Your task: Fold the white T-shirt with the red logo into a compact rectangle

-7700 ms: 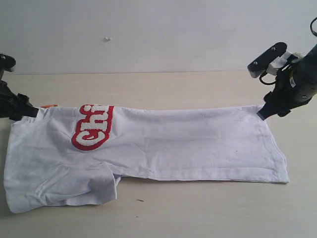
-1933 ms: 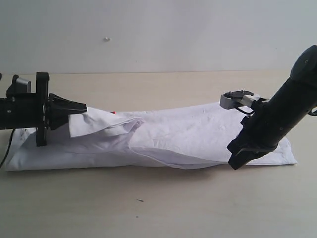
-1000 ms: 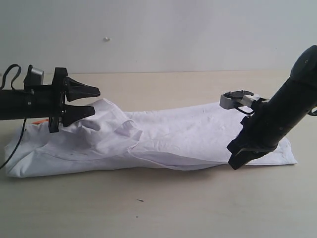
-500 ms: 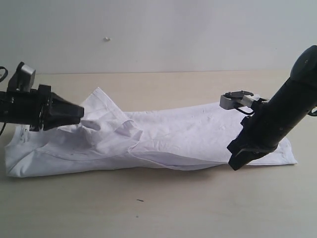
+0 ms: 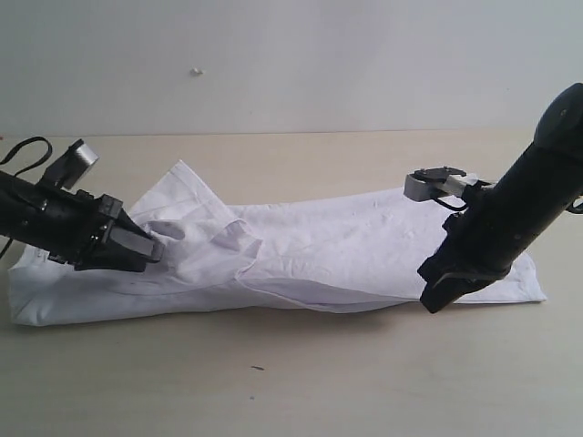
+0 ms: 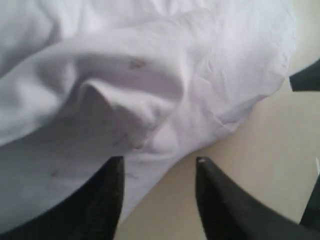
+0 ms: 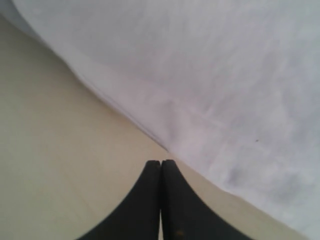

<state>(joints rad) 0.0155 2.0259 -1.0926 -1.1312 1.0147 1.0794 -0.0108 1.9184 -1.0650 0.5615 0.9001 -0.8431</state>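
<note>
The white T-shirt (image 5: pixel 346 250) lies as a long, rumpled strip across the table, with one flap (image 5: pixel 185 180) standing up at its left part. The red logo is hidden inside the fold. My left gripper (image 5: pixel 150 248) hovers low over the shirt's left part, open, with nothing between its fingers. In the left wrist view that gripper (image 6: pixel 159 161) points at the shirt's creased edge (image 6: pixel 150 115). My right gripper (image 5: pixel 432 299) is shut and empty at the shirt's front edge. The right wrist view shows its closed tips (image 7: pixel 161 163) over bare table beside the hem (image 7: pixel 225 85).
The light wooden table (image 5: pixel 273 382) runs in front of and behind the shirt. A pale wall (image 5: pixel 291 55) rises behind the table. The right arm's black link (image 5: pixel 528 200) leans over the shirt's right end.
My left gripper let go of the folded-over cloth and sank lower over the shirt. The dropped cloth now lies rumpled. The right arm has moved to the shirt's front edge.
</note>
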